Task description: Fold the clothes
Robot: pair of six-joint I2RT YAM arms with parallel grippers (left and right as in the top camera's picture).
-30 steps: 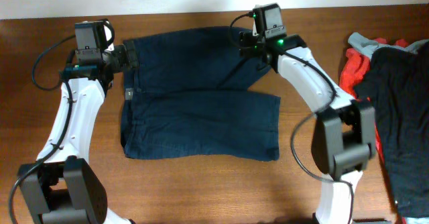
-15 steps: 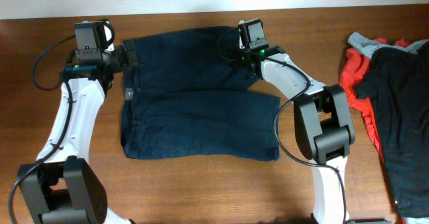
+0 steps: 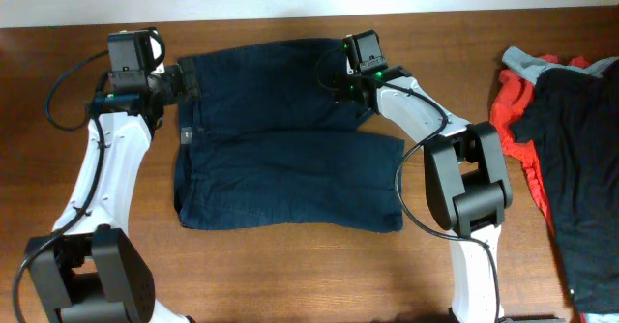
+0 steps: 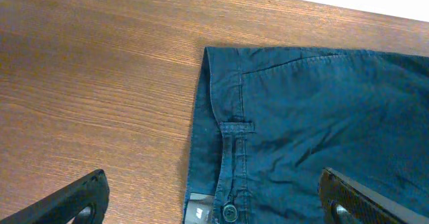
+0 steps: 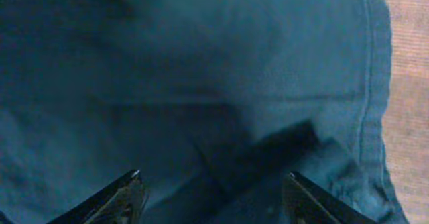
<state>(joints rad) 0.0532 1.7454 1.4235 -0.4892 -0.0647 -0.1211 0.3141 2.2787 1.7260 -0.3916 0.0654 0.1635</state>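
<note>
Broadly, on our wooden table (image 3: 290, 275) the navy shorts (image 3: 280, 168) lie flat mid-table, with the spare clothes pile (image 3: 571, 120) at its right edge. Our left gripper (image 4: 214, 204) gapes wide over the waistband (image 4: 221, 143). Our right gripper (image 5: 213, 184) hangs, jaws apart and empty, above the far leg's hem (image 5: 369, 83). Pinching only one layer, or lifting unevenly, could skew our fold.

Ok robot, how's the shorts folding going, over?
Left pincer open over waistband of dark navy-blue cotton shorts. Right pincer open over one leg. Shorts spread flat. Black, red, grey clothes pile aside, nothing blocking.
</note>
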